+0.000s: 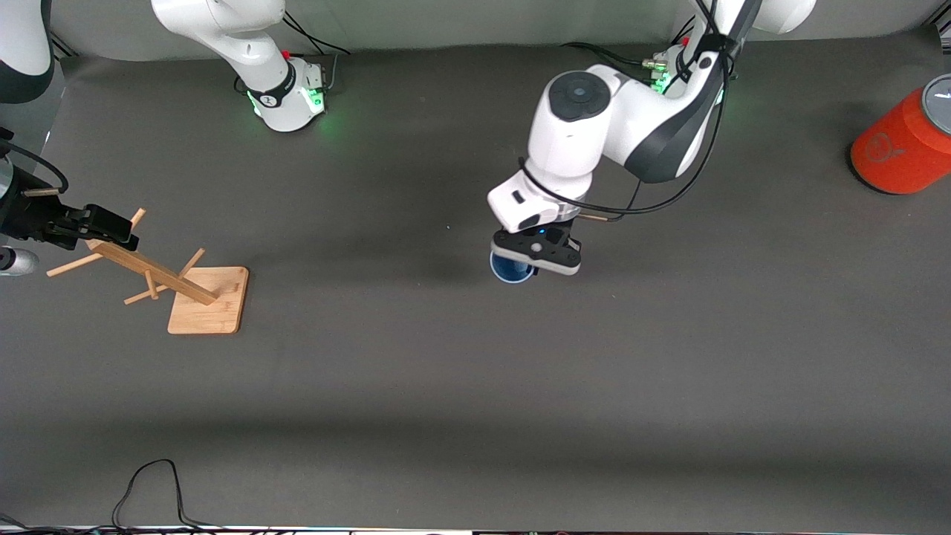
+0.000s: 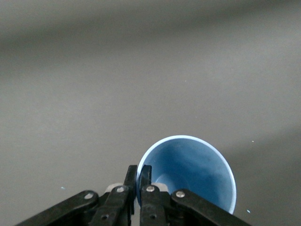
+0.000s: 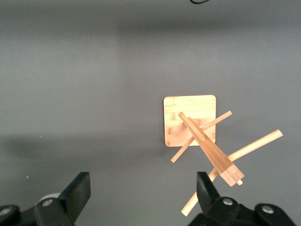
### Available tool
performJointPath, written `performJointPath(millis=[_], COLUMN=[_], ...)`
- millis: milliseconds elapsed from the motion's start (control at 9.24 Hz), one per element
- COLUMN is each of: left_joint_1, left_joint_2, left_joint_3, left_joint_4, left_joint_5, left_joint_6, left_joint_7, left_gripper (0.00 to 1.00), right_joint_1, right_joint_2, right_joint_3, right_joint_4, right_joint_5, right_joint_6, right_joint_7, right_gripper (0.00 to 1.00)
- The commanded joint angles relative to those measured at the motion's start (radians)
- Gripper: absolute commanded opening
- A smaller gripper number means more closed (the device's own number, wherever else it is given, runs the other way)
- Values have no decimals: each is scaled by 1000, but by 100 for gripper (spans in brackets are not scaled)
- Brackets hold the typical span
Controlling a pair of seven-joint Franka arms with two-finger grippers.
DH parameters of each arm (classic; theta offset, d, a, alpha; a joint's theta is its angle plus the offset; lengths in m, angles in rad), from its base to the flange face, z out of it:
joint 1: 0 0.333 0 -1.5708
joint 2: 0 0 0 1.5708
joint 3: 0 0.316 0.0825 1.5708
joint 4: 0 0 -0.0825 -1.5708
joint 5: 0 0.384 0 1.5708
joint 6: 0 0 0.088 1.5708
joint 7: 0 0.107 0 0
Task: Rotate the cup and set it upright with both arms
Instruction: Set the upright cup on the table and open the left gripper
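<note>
We see the left gripper (image 1: 536, 261) pinching the small pale blue plastic cup's (image 1: 510, 269) rim, while the right gripper (image 3: 143, 197), jaws spread, waits over the wooden peg rack (image 1: 167, 279); next we set down the cup.

1. The cup (image 2: 193, 172) shows pale blue, with a lighter rim.
2. The can (image 1: 903, 145) glows orange-red under a grey lid.
3. The wooden rack (image 1: 189, 293) is light tan.
4. The table (image 1: 475, 386) is plain dark grey.
5. The arms are white with dark grey bands; their bases glow green.

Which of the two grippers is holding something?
The left gripper, mid-table: its fingers are pinched shut on the rim of the blue cup. The right gripper hangs open and empty over the wooden rack.
</note>
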Motion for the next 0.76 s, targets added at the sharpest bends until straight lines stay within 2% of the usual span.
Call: performJointPath(millis=[0,108,433,650], left_joint_1=[-7,-6,-21,-34], left_joint_2=[7,43,152,176], left_joint_3=[0,0,12,14], left_joint_4=[-184,-216,-220,-221], left_joint_5=[20,30,34,34], left_joint_6=[271,347,461,477], left_joint_7=[-85,-90,-148,-157], left_gripper=[0,0,0,0], right_joint_1=[9,9,9,10], right_joint_2=[12,12,17,18], right_joint_3=[-10,-10,-10,-10], right_joint_4=[25,24,25,25], right_joint_5=[0,0,0,0], right_joint_6=[-4,-4,-4,-4], right_joint_7=[-7,-7,-7,-7], right_gripper=[100,100,100,100])
